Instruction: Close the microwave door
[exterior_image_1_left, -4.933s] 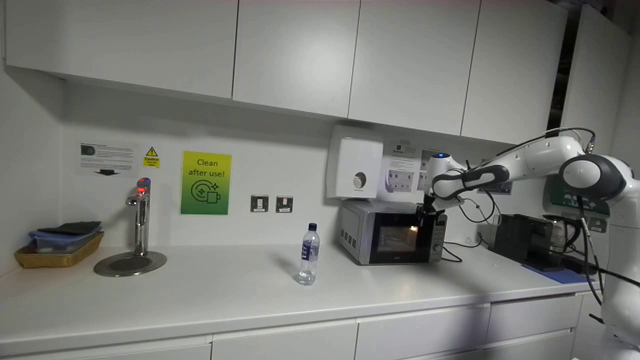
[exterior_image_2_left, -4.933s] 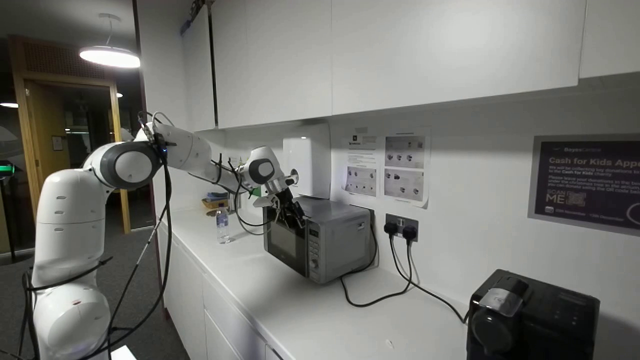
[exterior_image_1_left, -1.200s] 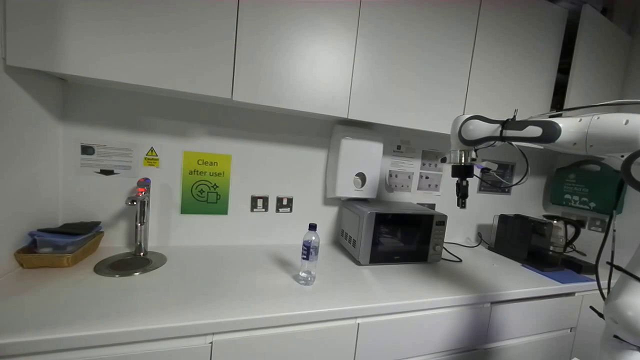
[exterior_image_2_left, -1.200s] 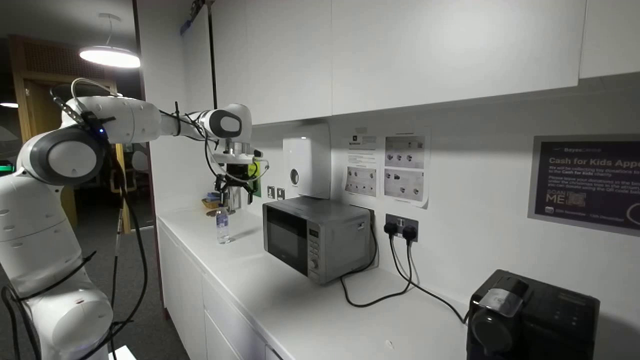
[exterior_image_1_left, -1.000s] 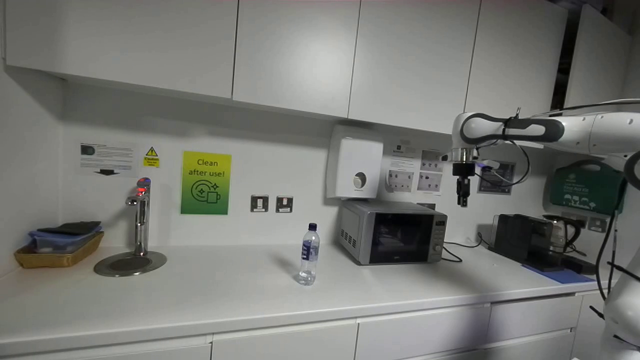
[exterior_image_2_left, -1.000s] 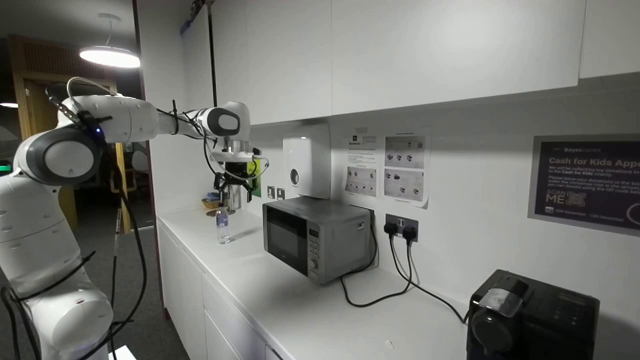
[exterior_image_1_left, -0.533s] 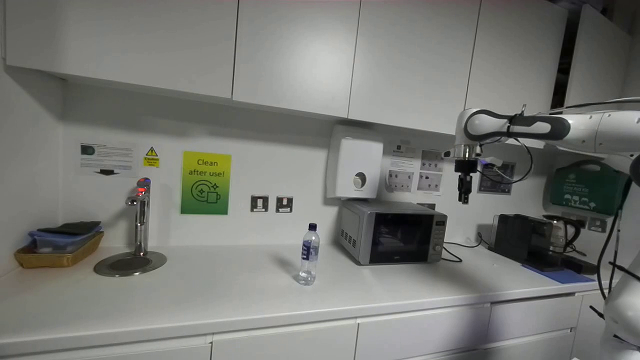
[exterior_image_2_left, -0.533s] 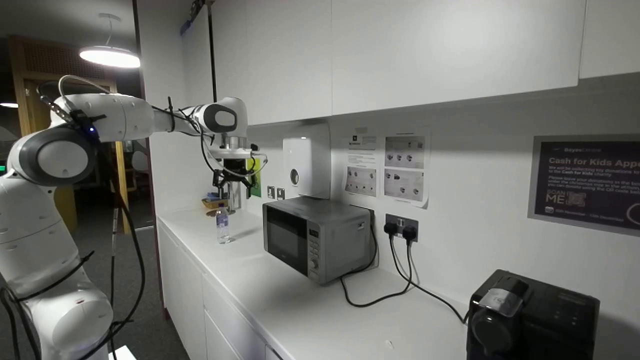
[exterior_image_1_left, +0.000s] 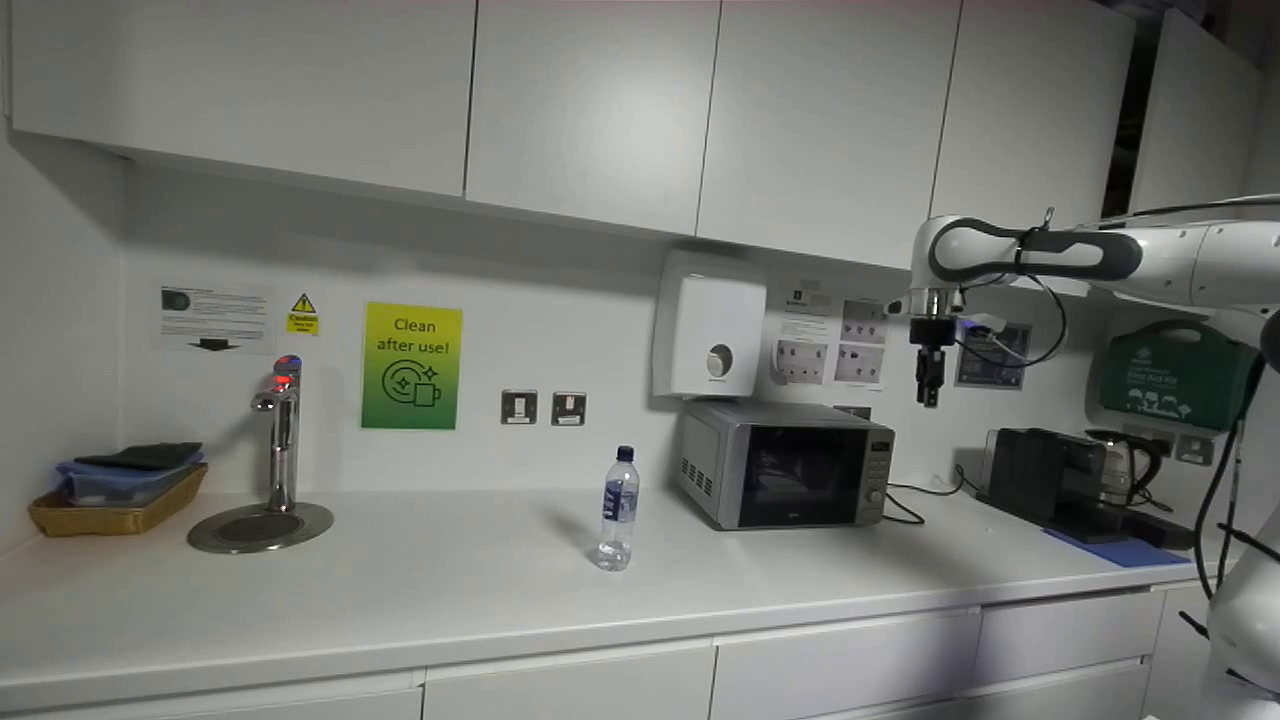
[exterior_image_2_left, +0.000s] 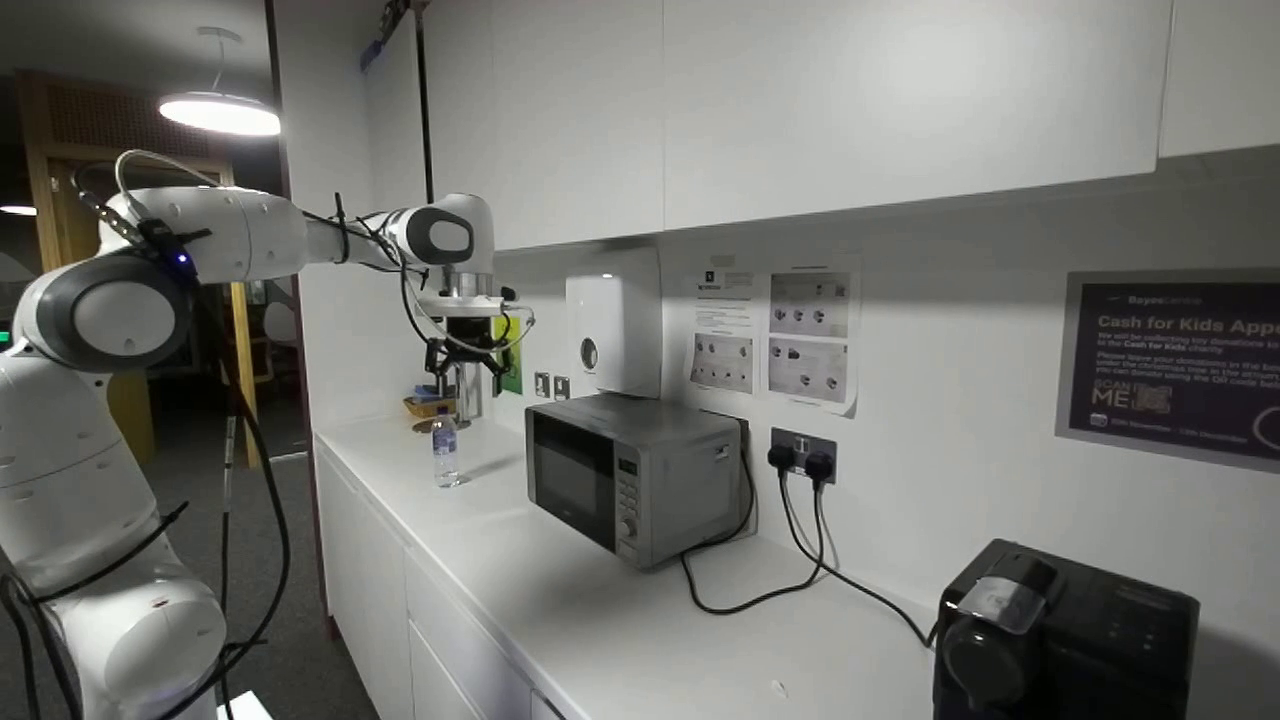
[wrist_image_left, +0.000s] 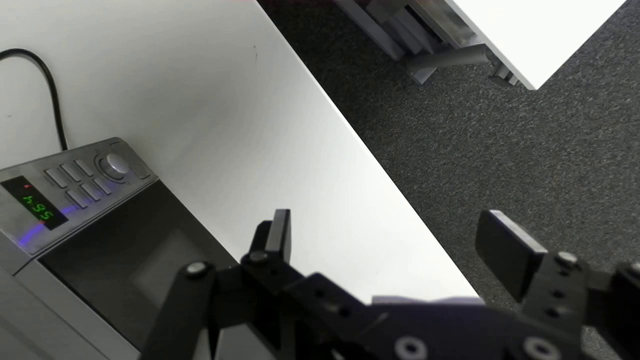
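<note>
Gaping wide, the empty claw hangs; only the wrist view shows microwave digits.

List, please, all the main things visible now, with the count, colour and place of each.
counter: one, white, along wall
wall cupboards: several, white, above counter
microwave: one, silver-grey, on counter
microwave door: one, dark, shut, on microwave's front
water bottle: one, clear, blue-capped, upright on counter
dispenser: one, white, wall above microwave
tap: one, silver, on counter
basket: one, tan, counter corner
"Clean after use!" poster: one, yellow-green, on wall
first-aid case: one, green, by wall
boxy machine: one, black, near first-aid case
kettle: one, silvery, beside boxy machine
lamp: one, white, hanging in background
arm: one, white-grey, beside counter
gripper: one, black, open, at arm's end
</note>
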